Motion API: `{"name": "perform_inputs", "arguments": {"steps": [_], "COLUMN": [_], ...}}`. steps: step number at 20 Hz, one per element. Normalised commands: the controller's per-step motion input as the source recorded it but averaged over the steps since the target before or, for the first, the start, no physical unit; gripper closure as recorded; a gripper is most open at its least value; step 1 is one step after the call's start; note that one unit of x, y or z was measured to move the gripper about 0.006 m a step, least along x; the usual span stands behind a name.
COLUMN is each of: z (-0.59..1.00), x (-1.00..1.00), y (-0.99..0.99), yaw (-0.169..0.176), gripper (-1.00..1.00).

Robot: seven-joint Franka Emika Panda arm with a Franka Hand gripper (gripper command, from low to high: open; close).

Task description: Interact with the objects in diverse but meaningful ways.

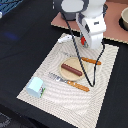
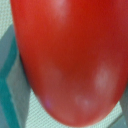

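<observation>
Filling nearly the whole wrist view: a smooth, glossy red tomato [image 2: 70,60], pressed close to the lens, with only slivers of woven beige placemat [image 2: 30,112] at the edges. Only a patch visible in the exterior view, under the white arm [image 1: 92,22] over the mat's far end. Gripped, not merely hovered over.

On the mat: a round wooden plate [image 1: 65,61] bearing a dark brown sausage [image 1: 71,70], flanked by fork [image 1: 70,81] and knife [image 1: 87,60]. Small light blue carton [image 1: 36,87] at the near corner; white oblong piece [image 1: 64,38] near the mat's far end.

Risks, as judged: slipping or rolling of the round tomato once released; snagging of the black cable [image 1: 80,55] draped over the plate.

Green-blue carton print too blurred to read; no other writing.
</observation>
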Motion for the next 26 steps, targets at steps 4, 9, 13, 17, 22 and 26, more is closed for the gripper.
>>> {"name": "perform_inputs", "arguments": {"steps": [4,9,13,17,22,26], "z": [0.84,0.99,0.77,0.22,-0.25,-0.53], "x": [-0.08,-0.15,-0.17,-0.48,-0.71,-0.87], "y": [0.07,0.14,0.08,0.09,0.01,-0.06], "yaw": [0.0,0.0,0.002,0.06,0.094,0.093], "gripper": [-1.0,-1.0,-1.0,-1.0,-1.0,-1.0]}}
